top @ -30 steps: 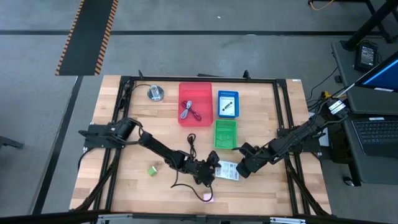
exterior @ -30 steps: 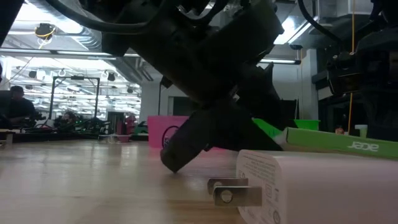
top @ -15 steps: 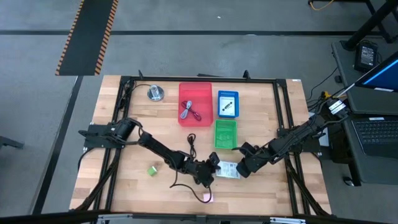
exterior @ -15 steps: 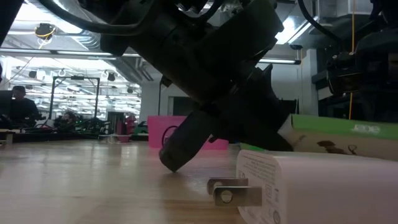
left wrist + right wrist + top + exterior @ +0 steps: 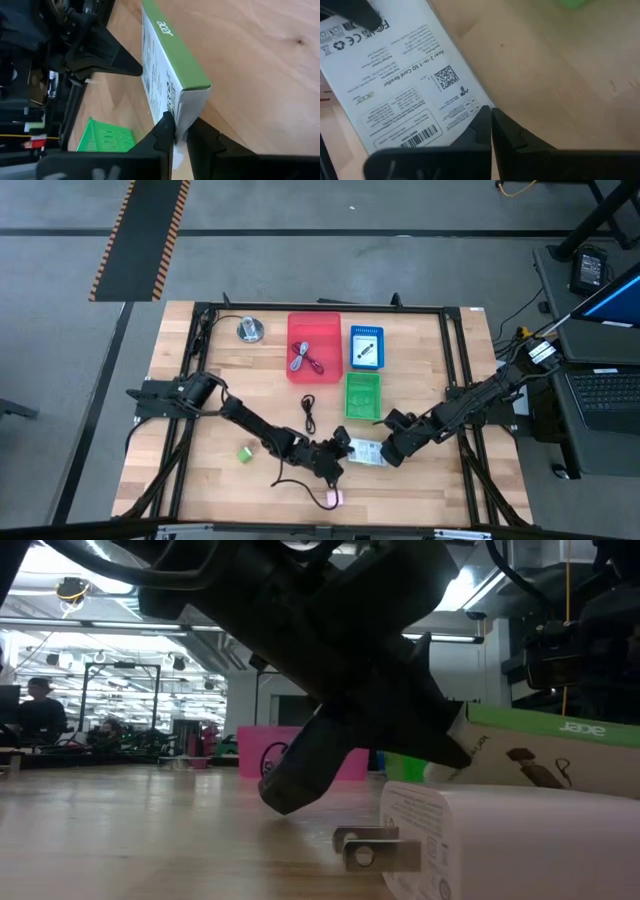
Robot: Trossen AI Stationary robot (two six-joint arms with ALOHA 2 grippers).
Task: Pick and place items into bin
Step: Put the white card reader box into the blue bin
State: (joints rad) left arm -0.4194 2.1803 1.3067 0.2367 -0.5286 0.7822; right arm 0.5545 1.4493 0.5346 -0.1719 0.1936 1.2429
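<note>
Left gripper (image 5: 181, 131) is pinched on one corner of the white-and-green printed carton (image 5: 167, 75), tilting it up off the wooden table (image 5: 200, 480) just below the green bin (image 5: 362, 395). Right gripper (image 5: 492, 120), fingers shut, presses against that same carton's label face. Three bins: red (image 5: 313, 345), blue (image 5: 366, 348), green. One white plug adapter (image 5: 500, 840), one green block (image 5: 244, 452).

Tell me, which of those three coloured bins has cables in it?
The red bin, the largest one, beside the round silver disc: a tangle of cables lies inside. The blue bin holds a white item, and the green bin shows nothing inside.
</note>
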